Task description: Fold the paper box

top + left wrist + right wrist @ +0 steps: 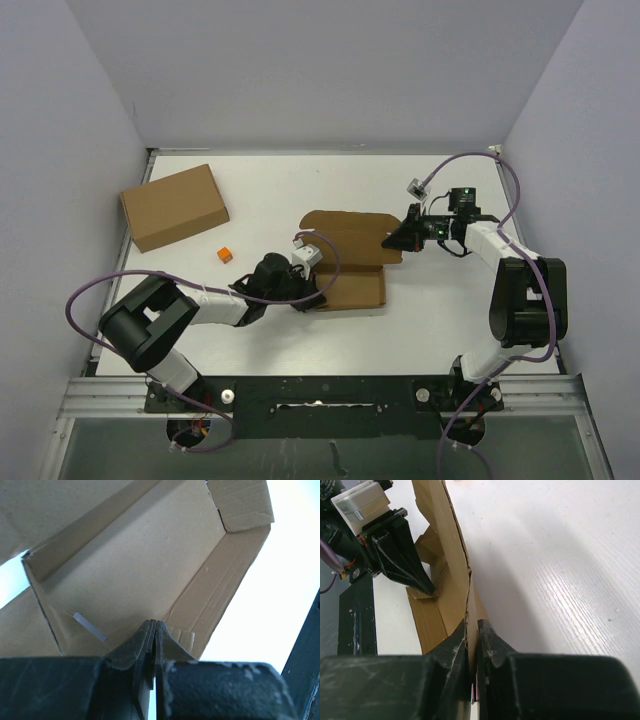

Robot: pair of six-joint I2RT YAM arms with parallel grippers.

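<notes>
Near the middle of the white tabletop [300,190] lies the brown die-cut cardboard paper box [345,262], open and only partly shaped. Both arms are working on it from opposite sides.

The left pincer [315,292] has its fingers pressed together on a thin cardboard wall at the near-left edge of the box. The left wrist view shows this clearly: the two black fingers [142,647] meet on the edge of the sheet. Beyond them the inside of the box looks like a shallow tray, with low walls raised along its sides and a corner flap [240,502] bent at the far end.

The right pincer [392,240] is clamped on the right edge of the wide lid panel, which it holds nearly upright, as the right wrist view shows.

I judge that the task is somewhere in its middle part. Some walls are raised, but they seem to stand only because they are held. The wide panel with rounded corners [345,230] is not closed over the tray. I see no tab pushed into a slot. Locking the walls and closing the lid are left, I think.
</notes>
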